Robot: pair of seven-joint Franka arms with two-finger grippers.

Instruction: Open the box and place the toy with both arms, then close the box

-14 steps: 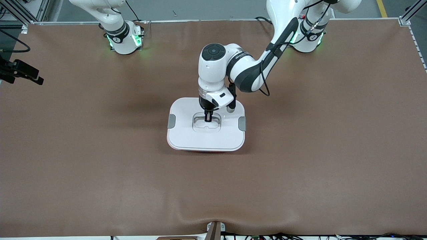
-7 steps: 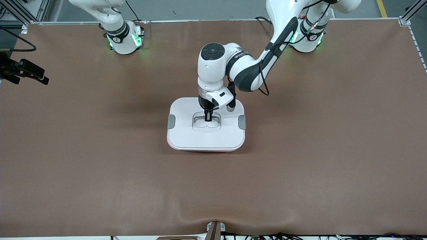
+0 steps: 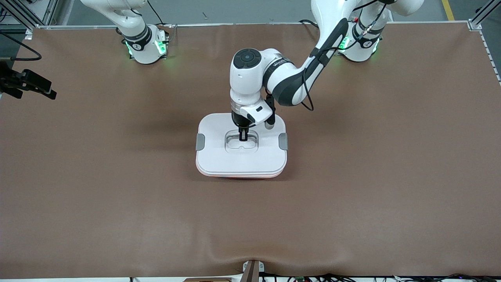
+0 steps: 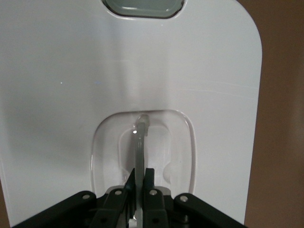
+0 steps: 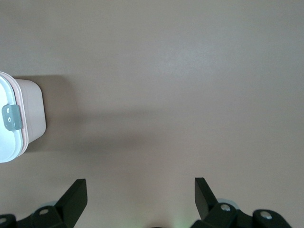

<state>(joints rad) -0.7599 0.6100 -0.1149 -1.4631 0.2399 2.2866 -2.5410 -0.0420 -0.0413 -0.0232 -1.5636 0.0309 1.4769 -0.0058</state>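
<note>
The box (image 3: 240,160), a pink tub under a flat white lid with grey side clips (image 3: 200,141), sits mid-table. My left gripper (image 3: 243,137) stands upright over the lid's recessed centre. In the left wrist view its fingers (image 4: 141,173) are shut on the clear centre handle (image 4: 140,137). The lid's edge nearest the front camera stands slightly off the pink rim. My right gripper (image 3: 39,87) hangs open over the right arm's end of the table; its wrist view shows the gripper (image 5: 140,183) with nothing between the fingers and the box (image 5: 28,109) off to one side. The toy is out of view.
Brown table cover (image 3: 352,196) runs all round the box. Both arm bases, lit green, stand along the edge farthest from the front camera (image 3: 146,47) (image 3: 360,45). A small mount (image 3: 251,270) sits at the table edge nearest the front camera.
The left gripper has shifted a little with the handle, and the lid's near edge has lifted off the tub. The right gripper drifted slightly toward the table's middle.
</note>
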